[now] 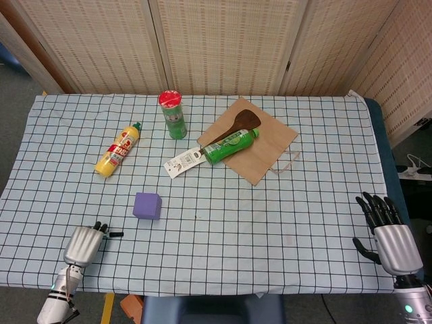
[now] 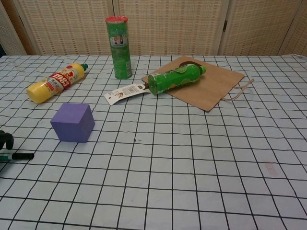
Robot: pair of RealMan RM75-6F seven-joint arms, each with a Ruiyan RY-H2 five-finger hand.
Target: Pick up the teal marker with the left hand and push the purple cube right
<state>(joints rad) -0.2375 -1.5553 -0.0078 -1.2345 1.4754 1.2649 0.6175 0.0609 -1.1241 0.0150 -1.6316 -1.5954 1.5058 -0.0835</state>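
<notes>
The teal marker with a black cap lies on the checked cloth near the front left edge. My left hand is over the marker's rear part with its back turned up. Only the marker's cap end shows past it in the head view. In the chest view its dark fingertips hang just above the marker, which still lies flat. The purple cube stands a little to the right and further back, apart from hand and marker. My right hand hovers at the front right edge with its fingers spread and nothing in it.
A yellow sauce bottle lies at the back left. A green can with a red lid stands behind the cube. A green bottle and a wooden spoon lie on a brown paper bag.
</notes>
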